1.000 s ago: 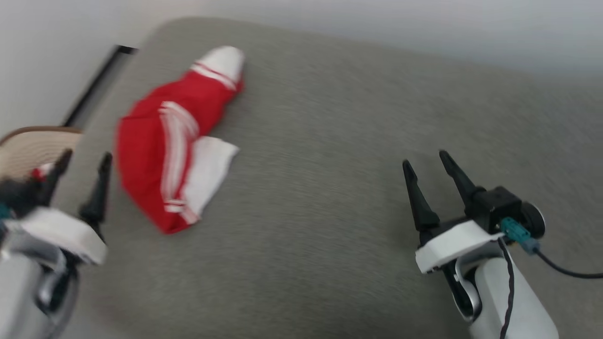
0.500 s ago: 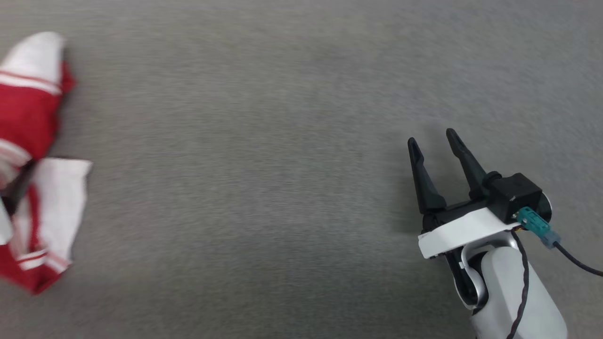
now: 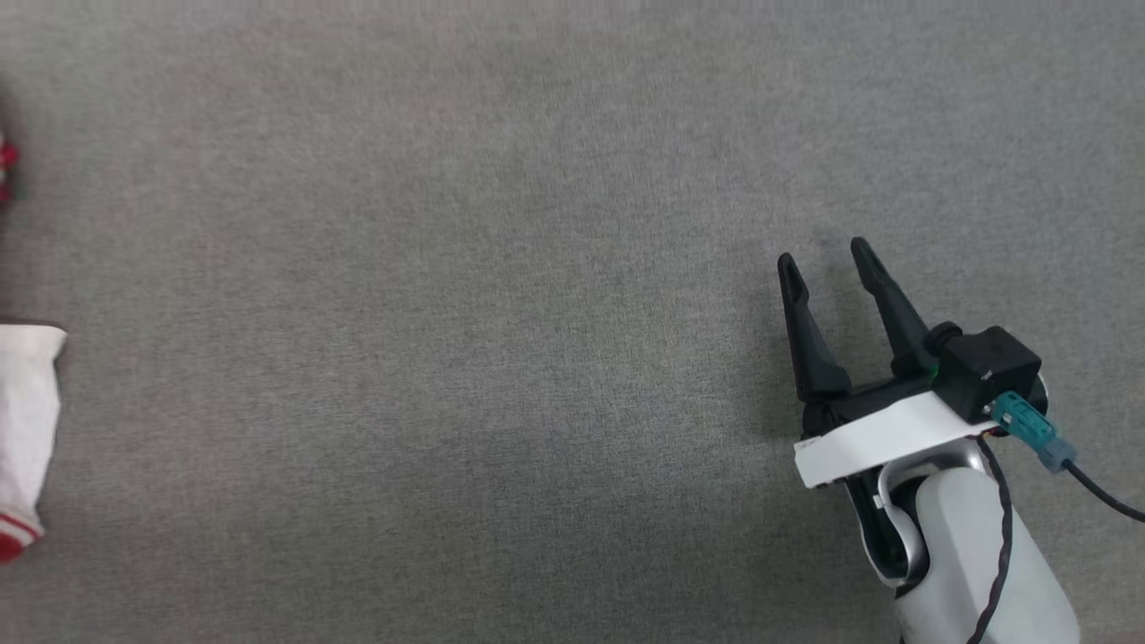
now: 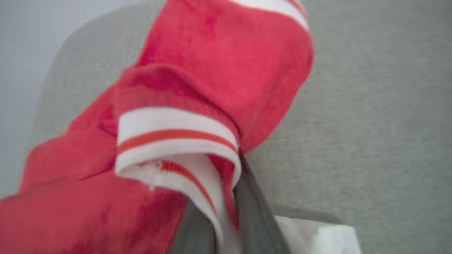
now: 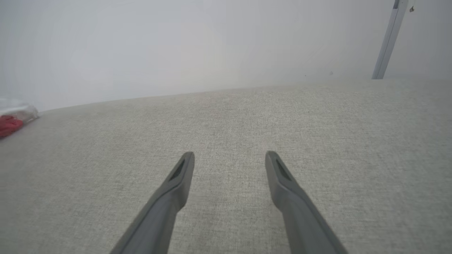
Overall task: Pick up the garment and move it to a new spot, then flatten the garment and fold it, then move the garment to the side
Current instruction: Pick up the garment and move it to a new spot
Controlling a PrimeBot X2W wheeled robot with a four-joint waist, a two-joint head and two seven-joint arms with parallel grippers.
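The left gripper [image 4: 226, 190] was pinched shut on a white striped cuff [image 4: 176, 135] of the garment [image 4: 219, 63]; the right gripper [image 3: 824, 255] gaped empty over the grey pad [image 3: 447, 268]. Gripping only thin cuff, a lift might let it slip. The bright red shirt lay crumpled near the pad's rounded corner.

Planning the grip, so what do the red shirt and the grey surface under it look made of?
The garment: soft, slightly fuzzy knit, perhaps cotton or fleece, matte; its striped cuff looks ribbed. The grey surface: woven fabric, matte, with a fine visible weave; perhaps upholstery.
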